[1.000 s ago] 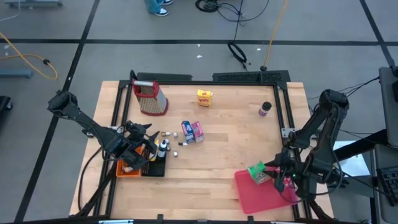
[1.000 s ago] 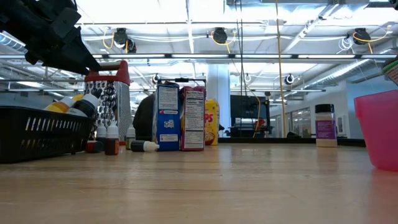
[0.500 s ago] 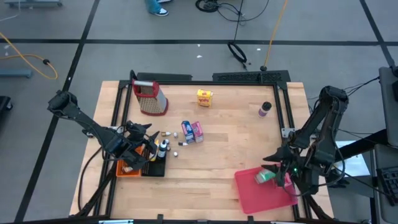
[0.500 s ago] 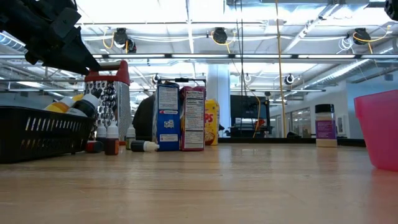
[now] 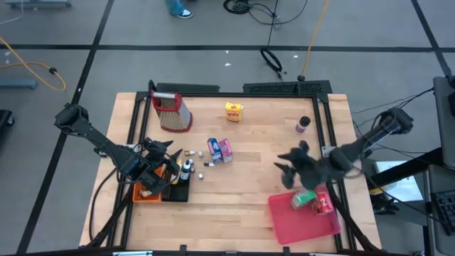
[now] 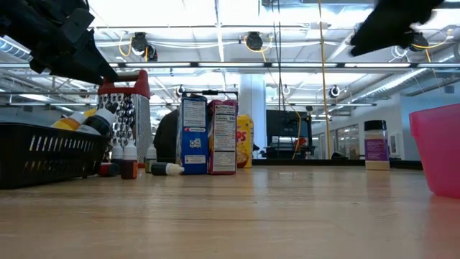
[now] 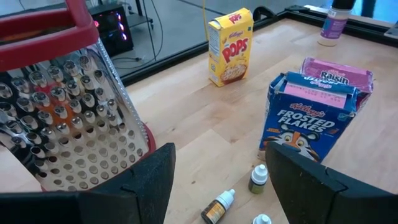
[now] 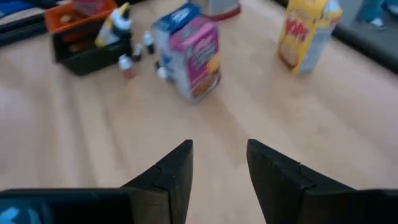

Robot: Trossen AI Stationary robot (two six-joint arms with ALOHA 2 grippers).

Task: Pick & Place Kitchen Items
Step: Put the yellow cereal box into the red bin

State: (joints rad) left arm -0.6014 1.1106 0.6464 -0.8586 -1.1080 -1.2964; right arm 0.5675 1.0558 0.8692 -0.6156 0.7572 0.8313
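Pink plastic tray (image 5: 284, 220), near the table's front right corner: holds one green carton and a red one beside it, lying on their sides and clear of my fingers. Right gripper (image 5: 290, 165): empty, fingers parted with only bare wood between them in its wrist view, hanging over the table just inboard of the tray; a second ago it was low over the tray with the green carton in its grip, so the carton has been let go and the arm has swung away toward the middle. Blue cereal carton (image 8: 176, 17) and pink cereal carton (image 8: 200, 57): upright, touching side by side at mid-table, long axes vertical, lying straight ahead of my right fingers toward the table's left; by my judgement the pink one is the nearer pick, and the right arm is the likelier one to make it. Yellow cereal carton (image 5: 234, 112): upright, farther back. Left gripper (image 5: 158, 168): fingers spread, nothing held, unmoved over the black basket (image 5: 176, 190) beside the small bottles (image 5: 186, 169).
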